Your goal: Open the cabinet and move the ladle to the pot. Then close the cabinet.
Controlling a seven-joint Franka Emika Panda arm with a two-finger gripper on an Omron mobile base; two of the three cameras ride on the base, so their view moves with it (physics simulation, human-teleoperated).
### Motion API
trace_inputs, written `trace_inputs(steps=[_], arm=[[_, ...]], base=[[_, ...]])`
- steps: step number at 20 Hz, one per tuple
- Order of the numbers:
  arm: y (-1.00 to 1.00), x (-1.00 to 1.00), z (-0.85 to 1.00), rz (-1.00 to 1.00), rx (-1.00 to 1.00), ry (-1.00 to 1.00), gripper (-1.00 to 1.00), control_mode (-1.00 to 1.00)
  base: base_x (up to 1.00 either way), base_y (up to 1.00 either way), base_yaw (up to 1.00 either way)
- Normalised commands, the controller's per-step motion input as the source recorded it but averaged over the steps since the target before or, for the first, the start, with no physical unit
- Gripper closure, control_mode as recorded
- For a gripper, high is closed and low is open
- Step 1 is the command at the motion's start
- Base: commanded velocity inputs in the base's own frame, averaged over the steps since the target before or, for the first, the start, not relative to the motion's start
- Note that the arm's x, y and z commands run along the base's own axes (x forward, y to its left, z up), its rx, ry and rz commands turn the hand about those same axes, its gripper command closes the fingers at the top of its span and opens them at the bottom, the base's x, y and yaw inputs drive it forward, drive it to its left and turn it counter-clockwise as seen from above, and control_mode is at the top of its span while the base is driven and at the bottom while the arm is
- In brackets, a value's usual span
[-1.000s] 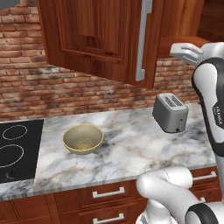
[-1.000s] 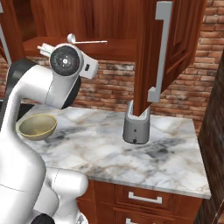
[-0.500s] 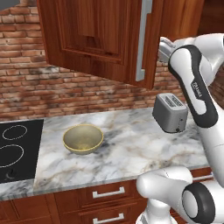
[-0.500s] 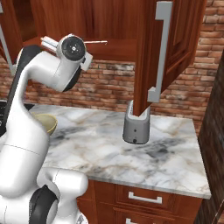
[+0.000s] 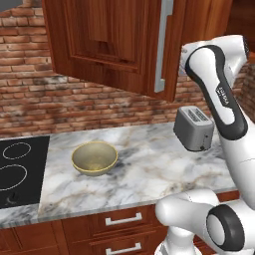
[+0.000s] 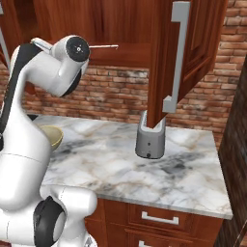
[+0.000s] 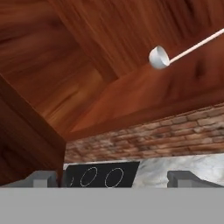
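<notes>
The dark reddish-brown cabinet [image 5: 114, 40] hangs over the counter with its doors swung open; one silver bar handle [image 6: 176, 58] faces the right base camera. Inside lies the ladle [image 7: 158, 57], a white cup with a thin handle running up to the right; its handle [image 6: 103, 47] also shows on the shelf edge. My gripper [image 7: 111, 179] is open in front of the cabinet and apart from the ladle, with nothing between its fingertips [image 7: 183, 177]. The pot [image 5: 94, 158], a yellowish bowl-shaped vessel, stands on the marble counter [image 5: 144, 174].
A grey toaster [image 5: 194, 128] stands at the counter's right, partly behind the open door [image 6: 164, 72] in the right base view. A black stovetop [image 5: 15, 169] lies at the left. A brick wall [image 5: 30, 104] backs the counter. Drawers [image 6: 159, 219] run below.
The arm has lifted and swung its wrist up toward the open cabinet shelf. The doors, ladle, pot and toaster have not moved.
</notes>
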Motion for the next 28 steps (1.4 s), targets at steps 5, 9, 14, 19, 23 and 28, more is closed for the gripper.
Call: trace_inputs(steps=[5, 9, 14, 19, 23, 28], arm=[[0.51, -0.55, 0.09, 0.18, 0.0, 0.0, -1.0, -1.0], [0.55, -0.82, 0.2, 0.17, 0.0, -0.04, -1.0, -1.0], [0.62, -0.75, 0.13, 0.15, 0.0, -0.06, -1.0, -1.0], [0.28, -0.07, 0.07, 0.04, -0.04, -0.12, -1.0, -1.0], [-0.59, 0.48, 0.07, -0.26, -0.27, -0.15, -1.0, -1.0], [-0.85, 0.44, 0.03, -0.36, -0.3, -0.08, -1.0, -1.0]], base=[[0.0, 0.0, 0.0], [0.0, 0.0, 0.0], [0.0, 0.0, 0.0], [0.0, 0.0, 0.0], [0.0, 0.0, 0.0], [0.0, 0.0, 0.0]])
